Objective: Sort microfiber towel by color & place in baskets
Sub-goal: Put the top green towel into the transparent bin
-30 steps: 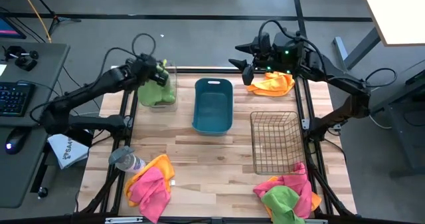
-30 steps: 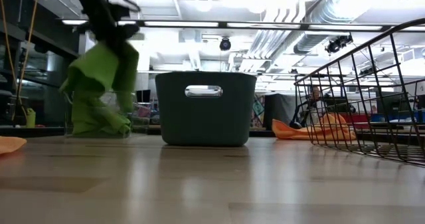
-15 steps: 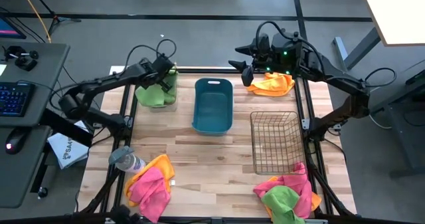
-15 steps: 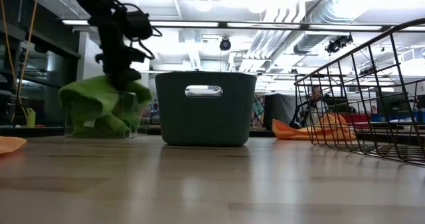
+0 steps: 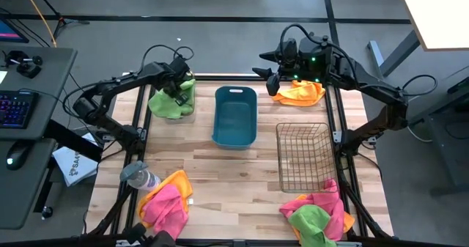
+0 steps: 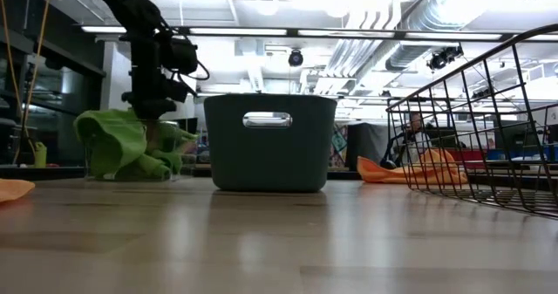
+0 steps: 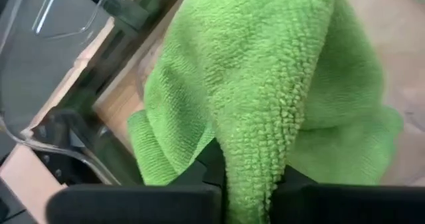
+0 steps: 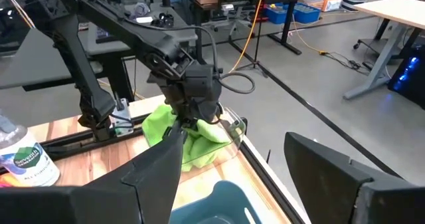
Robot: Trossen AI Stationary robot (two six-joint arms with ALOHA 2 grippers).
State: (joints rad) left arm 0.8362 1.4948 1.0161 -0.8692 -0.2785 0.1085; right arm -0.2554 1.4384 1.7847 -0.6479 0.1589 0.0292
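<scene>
Two heaps of unsorted towels lie along the near edge of the surface [image 5: 220, 174]: a pink and orange heap [image 5: 165, 197] at the near left corner, beside a water bottle [image 5: 139, 177], and a pink, green and orange heap [image 5: 316, 212] at the near right corner. Just beyond that right heap stands the wire-mesh basket [image 5: 303, 156], which looks empty. In the middle, towards the far edge, the teal tub [image 5: 234, 115] also holds nothing that can be seen. An orange towel [image 5: 298, 91] lies loose at the far right corner, outside any basket.

Only one towel appears sorted so far: the green towel [image 5: 170, 102] sits in the clear bin [image 6: 131, 148] at the far left corner, part of it draped over the rim. Most of the task therefore remains, judging by the heaps.

The left arm stretches across to the far left corner, its wrist bent down over the bin. The left gripper [image 5: 177, 90] is lowered into it, and the wrist view shows green cloth pinched between the fingers, so the towel is not yet let go. The right arm waits above the far right corner, its right gripper [image 5: 268, 65] hovering near the orange towel with fingers spread apart and empty.
</scene>
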